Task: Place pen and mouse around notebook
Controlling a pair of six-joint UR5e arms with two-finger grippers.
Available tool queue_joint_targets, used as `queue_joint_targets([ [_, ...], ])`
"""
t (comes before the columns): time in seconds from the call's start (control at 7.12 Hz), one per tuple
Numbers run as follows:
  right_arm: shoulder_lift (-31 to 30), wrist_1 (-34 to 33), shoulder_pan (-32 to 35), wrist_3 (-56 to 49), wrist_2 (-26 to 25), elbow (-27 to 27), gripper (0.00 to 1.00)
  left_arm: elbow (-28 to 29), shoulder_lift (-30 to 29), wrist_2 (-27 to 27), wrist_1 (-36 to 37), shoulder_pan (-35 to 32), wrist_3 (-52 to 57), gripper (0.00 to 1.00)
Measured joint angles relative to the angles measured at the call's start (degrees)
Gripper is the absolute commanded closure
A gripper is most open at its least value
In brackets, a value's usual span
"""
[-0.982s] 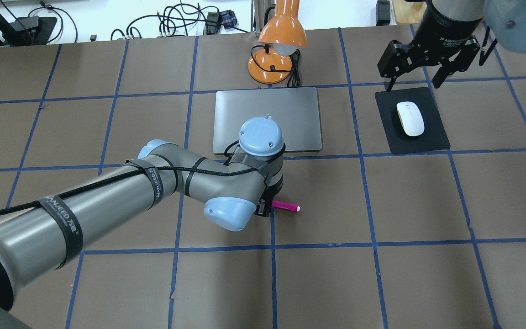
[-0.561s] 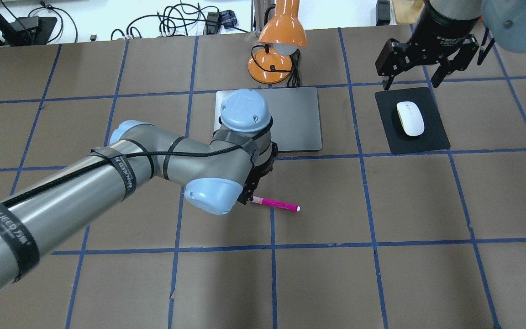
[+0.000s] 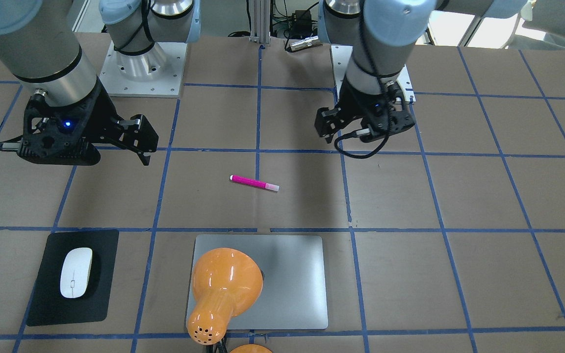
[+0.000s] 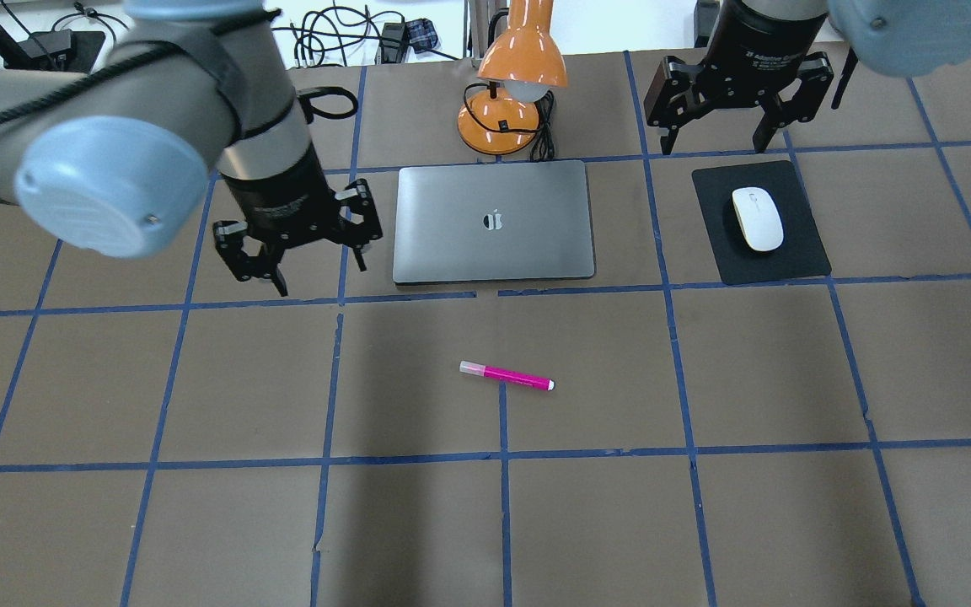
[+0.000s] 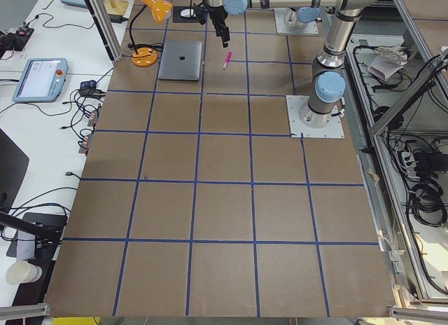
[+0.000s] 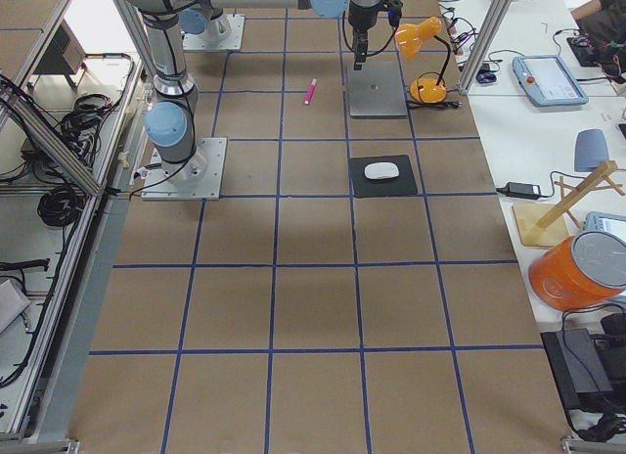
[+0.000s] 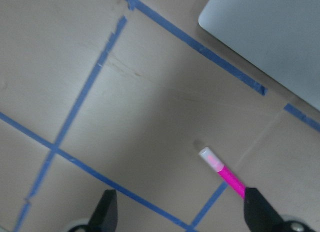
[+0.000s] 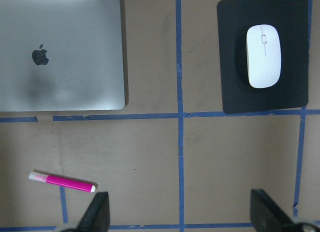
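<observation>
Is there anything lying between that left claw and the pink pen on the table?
Nothing visible stands in the way. The left gripper hangs open above the table, beside the notebook. Only table surface shows between it and the pen, which lies apart from everything else.

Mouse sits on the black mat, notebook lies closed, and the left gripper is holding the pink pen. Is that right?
One error: the left gripper is open and empty; the pen lies loose on the table, as the overhead exterior view shows. The mouse is on the black mat and the notebook is closed.
</observation>
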Motion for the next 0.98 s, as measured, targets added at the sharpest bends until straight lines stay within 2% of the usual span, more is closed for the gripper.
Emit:
queue_joint_targets([
  [0.14,1.3,0.8,0.1,0.4,-0.3,-1.8,0.00,2.5,2.4,-0.5,-2.3,3.8,7.8,0.00],
  [0.28,2.5,2.2,-0.1,0.5,-0.5,-3.4,0.00,3.9,3.7,-0.8,-3.4,5.7,11.1,0.00],
  [0.98,3.3,3.3,0.0,0.7,0.0,-4.7,0.00,2.8,4.5,-0.5,-1.7,7.0,13.2,0.00],
])
